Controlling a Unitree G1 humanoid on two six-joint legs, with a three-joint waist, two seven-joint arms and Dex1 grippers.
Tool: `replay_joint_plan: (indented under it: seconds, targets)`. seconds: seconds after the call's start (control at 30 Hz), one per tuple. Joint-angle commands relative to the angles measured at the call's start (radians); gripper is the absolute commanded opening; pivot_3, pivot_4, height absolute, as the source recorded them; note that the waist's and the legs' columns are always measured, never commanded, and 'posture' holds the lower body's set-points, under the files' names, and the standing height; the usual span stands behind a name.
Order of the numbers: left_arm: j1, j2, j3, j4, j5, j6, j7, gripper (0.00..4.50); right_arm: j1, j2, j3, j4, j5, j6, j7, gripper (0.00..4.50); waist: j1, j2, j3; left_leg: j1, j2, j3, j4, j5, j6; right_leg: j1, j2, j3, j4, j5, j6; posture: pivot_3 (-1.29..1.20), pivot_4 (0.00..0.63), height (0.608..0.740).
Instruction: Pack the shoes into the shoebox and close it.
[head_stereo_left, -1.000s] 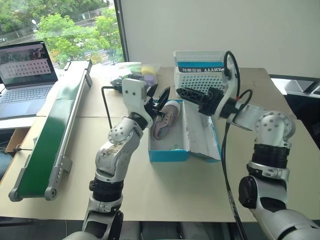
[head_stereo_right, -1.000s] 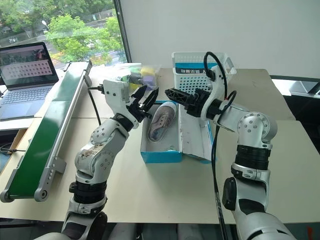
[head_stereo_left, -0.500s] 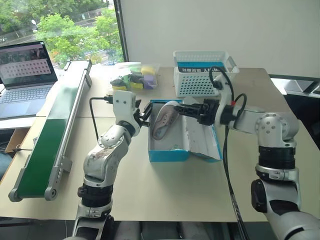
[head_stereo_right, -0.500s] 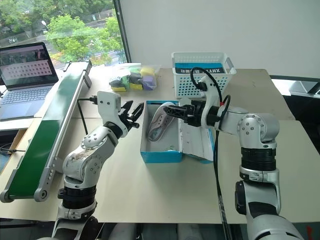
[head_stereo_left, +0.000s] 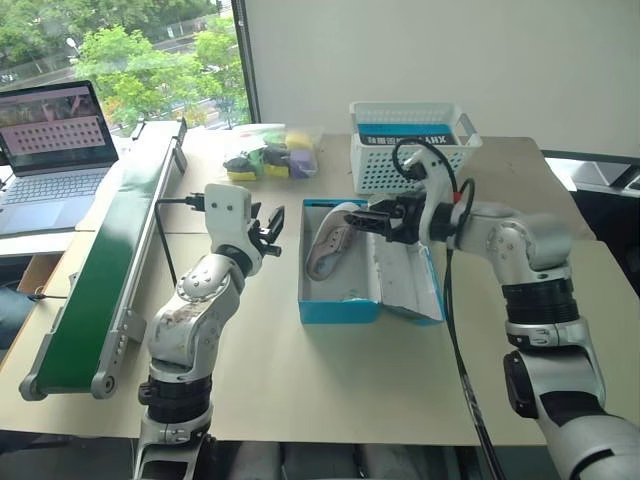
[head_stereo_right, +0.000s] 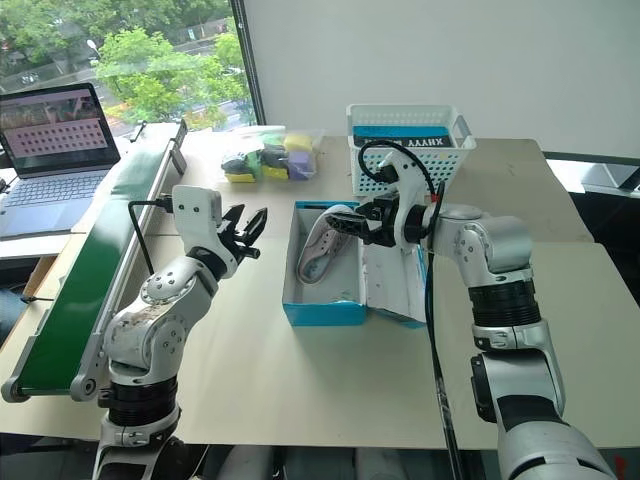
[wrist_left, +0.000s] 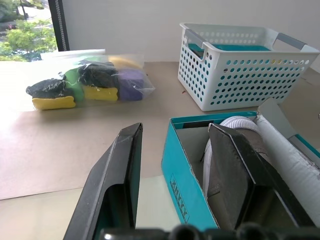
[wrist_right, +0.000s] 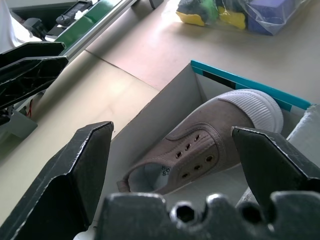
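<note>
We're in a lab or test room: pale tables pushed together, a green conveyor belt along the left side, an open laptop by a big window over trees.

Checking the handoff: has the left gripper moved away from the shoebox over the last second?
Yes. The left gripper was at the shoebox's left edge by the shoe; now it hangs over bare table left of the box.

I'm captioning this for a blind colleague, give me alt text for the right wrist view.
A grey-beige sneaker leans tilted inside the open blue shoebox, framed by the wide-open right pincer. A bag of colourful items lies on the table beyond.
</note>
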Motion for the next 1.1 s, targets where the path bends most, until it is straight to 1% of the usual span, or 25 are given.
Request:
replay_joint_plan:
  seconds: [0.03,0.13,0.17,0.23,0.3,0.33,0.37,0.4,0.47,0.53,0.6,0.63,0.7,0.77,0.87,0.93,1.0,1.1]
  targets:
    - [0.002,0.003,0.012,-0.056,-0.003,0.006,0.001,2.20,-0.059,-0.035,0.032,-0.081,-0.018,-0.050,0.080,4.50,0.000,0.000,0.000,0.000,0.000,0.000,0.000,0.000,0.000,0.000,0.000,0.000,0.000,0.000,0.000,0.00,0.150,0.740]
    - [0.015,0.011,0.026,-0.067,-0.001,0.014,0.005,2.20,-0.096,-0.051,0.108,-0.053,-0.104,-0.131,0.124,4.50,-0.005,0.000,0.000,0.000,0.000,0.000,0.000,0.000,0.000,0.000,0.000,0.000,0.000,0.000,0.000,0.00,0.150,0.740]
    - [0.018,0.012,0.030,-0.069,0.000,0.016,0.007,2.20,-0.107,-0.048,0.122,-0.037,-0.127,-0.155,0.125,4.50,-0.007,0.000,0.000,0.000,0.000,0.000,0.000,0.000,0.000,0.000,0.000,0.000,0.000,0.000,0.000,0.00,0.150,0.740]
    - [0.028,0.018,0.038,-0.079,0.002,0.022,0.009,2.20,-0.129,-0.050,0.148,-0.004,-0.156,-0.193,0.169,4.50,-0.006,0.000,0.000,0.001,0.000,0.000,0.000,0.000,0.000,0.000,0.000,0.000,0.000,0.000,0.000,0.00,0.150,0.740]
    - [0.047,0.024,0.057,-0.103,-0.001,0.036,0.016,2.17,-0.151,-0.057,0.211,0.049,-0.207,-0.255,0.246,3.95,-0.005,0.000,0.000,0.001,0.000,0.000,0.000,0.000,0.000,0.000,0.000,0.000,0.000,0.000,0.000,0.00,0.150,0.740]
    - [0.055,0.026,0.063,-0.113,-0.003,0.042,0.018,2.17,-0.160,-0.057,0.235,0.073,-0.232,-0.283,0.273,3.78,-0.005,0.000,0.000,0.001,0.000,0.000,0.000,0.000,0.000,0.000,0.000,0.000,0.000,0.000,0.000,0.00,0.150,0.740]
    - [0.061,0.028,0.067,-0.121,-0.003,0.046,0.020,2.17,-0.169,-0.056,0.259,0.106,-0.265,-0.325,0.294,3.40,-0.005,0.000,0.000,0.001,0.000,0.000,0.000,0.000,0.000,0.000,0.000,0.000,0.000,0.000,0.000,0.00,0.150,0.740]
    - [0.069,0.031,0.069,-0.131,-0.004,0.054,0.020,2.17,-0.190,-0.040,0.275,0.170,-0.301,-0.379,0.302,3.11,-0.005,0.000,0.000,0.001,0.000,0.000,0.000,0.000,0.000,0.000,0.000,0.000,0.000,0.000,0.000,0.00,0.150,0.740]
    - [0.086,0.039,0.076,-0.155,-0.006,0.073,0.019,2.17,-0.242,-0.012,0.317,0.314,-0.384,-0.511,0.322,2.36,-0.005,0.000,0.000,0.001,0.000,0.000,0.000,0.000,0.000,0.000,0.000,0.000,0.000,0.000,0.000,0.00,0.150,0.740]
    - [0.094,0.048,0.084,-0.172,-0.007,0.090,0.019,2.17,-0.291,0.015,0.345,0.447,-0.451,-0.627,0.335,1.74,-0.005,0.000,0.000,0.001,0.000,0.000,0.000,0.000,0.000,0.000,0.000,0.000,0.000,0.000,0.000,0.00,0.150,0.740]
    - [0.096,0.055,0.089,-0.183,-0.006,0.103,0.018,2.17,-0.329,0.041,0.355,0.562,-0.499,-0.718,0.342,1.03,-0.005,0.000,0.000,0.001,0.000,0.000,0.000,0.000,0.000,0.000,0.000,0.000,0.000,0.000,0.000,0.00,0.150,0.740]
    - [0.097,0.057,0.093,-0.189,-0.007,0.109,0.018,2.17,-0.347,0.055,0.360,0.620,-0.524,-0.766,0.342,0.57,-0.005,0.000,0.000,0.001,0.000,0.000,0.000,0.000,0.000,0.000,0.000,0.000,0.000,0.000,0.000,0.00,0.150,0.740]
    - [0.100,0.060,0.107,-0.208,-0.010,0.126,0.023,2.17,-0.404,0.085,0.395,0.786,-0.621,-0.907,0.286,0.08,-0.006,0.000,0.000,0.001,0.000,0.000,0.000,0.000,0.000,0.000,0.000,0.000,0.000,0.000,0.000,0.00,0.150,0.740]
    - [0.102,0.057,0.113,-0.221,-0.009,0.136,0.028,2.17,-0.442,0.106,0.405,0.898,-0.678,-0.999,0.256,0.08,-0.006,0.000,0.000,0.001,0.000,0.000,0.000,0.000,-0.001,0.000,0.000,0.000,0.000,0.000,0.000,0.00,0.150,0.740]
    - [0.108,0.049,0.117,-0.238,-0.008,0.152,0.037,2.17,-0.468,0.141,0.407,0.995,-0.733,-1.080,0.242,0.08,-0.005,0.000,0.000,0.001,0.000,0.000,0.000,0.000,-0.001,-0.001,0.000,0.000,0.000,0.000,0.000,0.00,0.150,0.740]
    - [0.109,0.043,0.119,-0.245,-0.008,0.159,0.042,2.17,-0.461,0.168,0.422,1.039,-0.783,-1.132,0.201,0.08,-0.006,0.000,0.000,0.001,0.000,0.000,0.000,0.000,-0.001,-0.001,-0.001,0.000,0.000,0.000,0.000,0.00,0.150,0.740]
    - [0.108,0.039,0.117,-0.248,-0.008,0.164,0.046,2.17,-0.441,0.192,0.449,1.069,-0.835,-1.180,0.198,0.08,-0.006,0.000,0.000,0.001,0.000,0.000,0.000,0.000,-0.001,-0.001,-0.001,0.000,0.001,0.000,0.000,0.00,0.150,0.740]
    - [0.098,0.034,0.113,-0.244,-0.006,0.167,0.047,2.17,-0.402,0.247,0.456,1.085,-0.862,-1.230,0.217,0.08,-0.007,0.000,0.000,0.001,0.000,0.000,0.000,0.000,-0.001,-0.001,0.000,0.000,0.001,0.000,0.000,0.00,0.150,0.740]
